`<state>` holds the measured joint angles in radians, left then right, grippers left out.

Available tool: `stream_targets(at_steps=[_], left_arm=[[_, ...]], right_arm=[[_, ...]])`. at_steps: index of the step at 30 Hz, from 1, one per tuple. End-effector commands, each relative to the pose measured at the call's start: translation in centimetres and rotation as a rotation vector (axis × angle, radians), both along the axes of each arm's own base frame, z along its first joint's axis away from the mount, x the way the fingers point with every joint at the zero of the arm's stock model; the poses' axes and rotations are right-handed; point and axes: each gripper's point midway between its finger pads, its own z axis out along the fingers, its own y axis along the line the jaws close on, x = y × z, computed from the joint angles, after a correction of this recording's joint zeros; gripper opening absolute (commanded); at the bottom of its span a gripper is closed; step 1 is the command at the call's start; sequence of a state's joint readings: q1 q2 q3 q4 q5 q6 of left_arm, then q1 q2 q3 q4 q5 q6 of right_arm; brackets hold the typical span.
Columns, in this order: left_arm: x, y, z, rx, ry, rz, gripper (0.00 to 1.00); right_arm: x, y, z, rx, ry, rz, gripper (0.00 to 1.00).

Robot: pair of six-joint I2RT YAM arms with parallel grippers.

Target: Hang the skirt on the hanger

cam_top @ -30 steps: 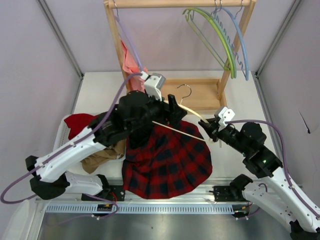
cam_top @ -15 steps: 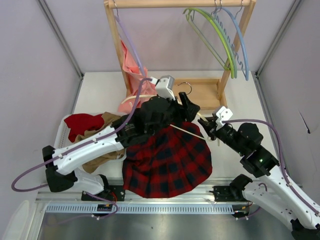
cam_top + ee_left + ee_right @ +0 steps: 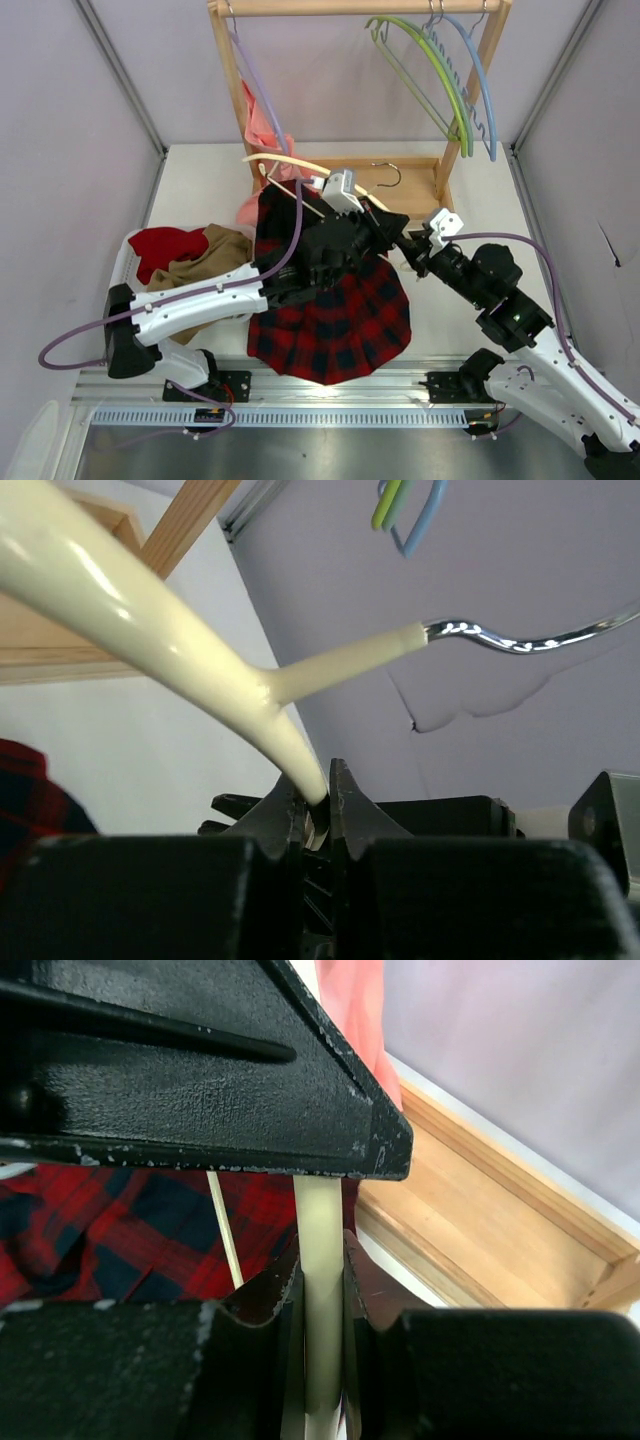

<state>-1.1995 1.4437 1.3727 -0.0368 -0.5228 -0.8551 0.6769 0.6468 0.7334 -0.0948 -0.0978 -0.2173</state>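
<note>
Top external view: the hanger [image 3: 285,160] is up off the tabletop [image 3: 195,185], held between both arms near the middle. Its cream arm sweeps out toward 11 o'clock and the hook [image 3: 385,172] points toward 1. Left wrist shows the left fingers [image 3: 335,800] squeezed shut on the cream arm, right below where the hook's neck branches off. Right wrist shows the right fingers [image 3: 350,1280] clamped on the same cream arm, nearer its end, no gap to speak of.

The skirt [image 3: 345,320] sprawls from centre down to 6 o'clock under the arms. Its top edge rides up at about 11 toward the thin bar. Can't tell if it's actually over the bar or just bunched against it.

My take: this is the draping step, maybe halfway there. With two grips on one stiff hanger, I'd move both arms as one so nothing twists or pops loose. Go slow, hold it level so the fabric doesn't slide off, and watch the hook near the rack [image 3: 410,190] base at 12.
</note>
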Motion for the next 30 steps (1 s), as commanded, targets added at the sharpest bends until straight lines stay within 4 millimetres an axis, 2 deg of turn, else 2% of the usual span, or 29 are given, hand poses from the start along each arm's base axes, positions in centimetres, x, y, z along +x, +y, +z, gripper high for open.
stream_targets(at_steps=[1, 6, 7, 9, 10, 11, 13, 15, 17, 18, 20, 21, 23, 25, 26, 30], left_arm=[[2.3, 2.9, 2.0, -0.055, -0.087, 0.162, 0.02], [2.1, 2.7, 1.6, -0.045, -0.081, 0.163, 0.00], [2.1, 2.9, 1.7, -0.046, -0.081, 0.171, 0.00], [2.1, 3.5, 1.7, -0.043, -0.083, 0.186, 0.00], [2.2, 4.1, 1.6, -0.035, -0.083, 0.202, 0.00], [2.2, 4.5, 1.4, -0.029, -0.082, 0.213, 0.00], [2.2, 6.0, 1.5, -0.026, -0.081, 0.252, 0.00], [2.1, 7.5, 1.3, -0.021, -0.078, 0.283, 0.00], [2.3, 8.9, 1.2, -0.021, -0.076, 0.334, 0.00], [2.3, 9.5, 0.3, -0.005, -0.070, 0.351, 0.00], [2.3, 11.0, 0.8, -0.025, -0.072, 0.397, 0.00], [2.3, 11.4, 0.1, -0.010, -0.068, 0.409, 0.00], [2.3, 12.6, 0.5, -0.028, -0.072, 0.442, 0.00], [2.2, 13.6, 0.3, -0.038, -0.071, 0.467, 0.00], [2.2, 14.3, 0.7, -0.055, -0.072, 0.480, 0.00], [1.6, 15.5, 0.9, -0.081, -0.071, 0.475, 0.00]], right_arm=[[-1.7, 1.3, 5.0, 0.124, -0.121, 0.097, 0.00], [-1.8, 1.4, 4.7, 0.105, -0.108, 0.101, 0.00], [-1.8, 1.4, 4.0, 0.088, -0.080, 0.096, 0.04], [-1.8, 1.4, 3.9, 0.084, -0.071, 0.097, 0.16], [-1.9, 1.3, 3.6, 0.073, -0.056, 0.096, 0.34], [-2.0, 1.2, 4.0, 0.080, -0.048, 0.092, 0.46], [-2.1, 0.7, 3.5, 0.064, -0.011, 0.076, 0.62], [-2.2, 0.0, 3.5, 0.061, 0.022, 0.043, 0.72], [-2.3, -0.6, 3.6, 0.087, 0.056, 0.014, 0.78], [-2.4, -0.9, 4.0, 0.103, 0.062, 0.002, 0.81], [-2.8, -1.3, 4.2, 0.145, 0.095, -0.009, 0.85], [-2.5, -1.6, 4.2, 0.168, 0.108, -0.036, 0.88], [-2.2, -1.9, 4.2, 0.214, 0.144, -0.070, 0.91], [-0.5, -2.2, 3.1, 0.303, 0.251, -0.173, 0.92], [0.5, -1.8, 1.8, 0.309, 0.307, -0.205, 0.92], [3.7, -0.2, -0.7, 0.406, 0.480, -0.291, 0.91]])
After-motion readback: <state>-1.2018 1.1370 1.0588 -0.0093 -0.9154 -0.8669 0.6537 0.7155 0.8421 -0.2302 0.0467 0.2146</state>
